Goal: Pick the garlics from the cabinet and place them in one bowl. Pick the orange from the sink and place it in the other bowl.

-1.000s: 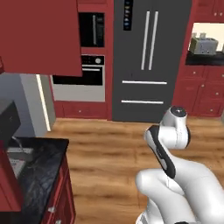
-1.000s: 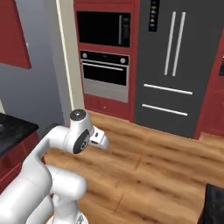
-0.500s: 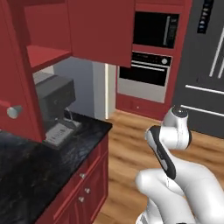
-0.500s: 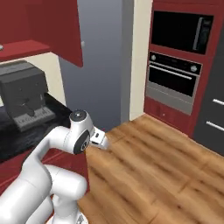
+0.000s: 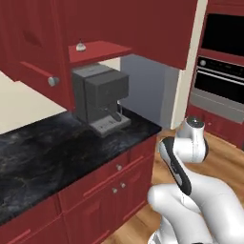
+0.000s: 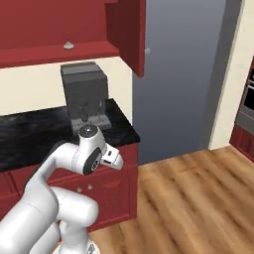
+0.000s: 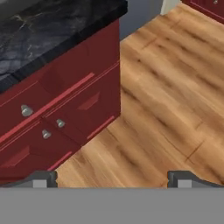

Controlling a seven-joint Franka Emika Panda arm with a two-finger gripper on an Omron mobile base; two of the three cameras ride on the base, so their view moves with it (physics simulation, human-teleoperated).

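Risk lies mostly in the reach that remains. One garlic sits well back from the front edge of the red shelf of the cabinet, high above the counter, while the tool hangs low by the base and faces the drawer fronts and the wooden floor. Its two tips stand wide apart at the bottom of the hand view with nothing between them, so it is open and empty.

Raising the arm from there means passing the open cabinet door, which juts forward on the left with its round knob, and the coffee machine directly beneath the shelf. A sweeping lift could clip either. The bulb is small and rounded, so a grip landing off-centre would likely roll it back along the shelf or off its lip. I can make out one bulb; whether others lie deeper in, I cannot tell.

Compared with half a second ago, both base views have swung round: the coffee machine now sits mid-frame, the shelf and its bulb have come into sight, and the ovens have slid to the right edge. That is the base moving, not the things.
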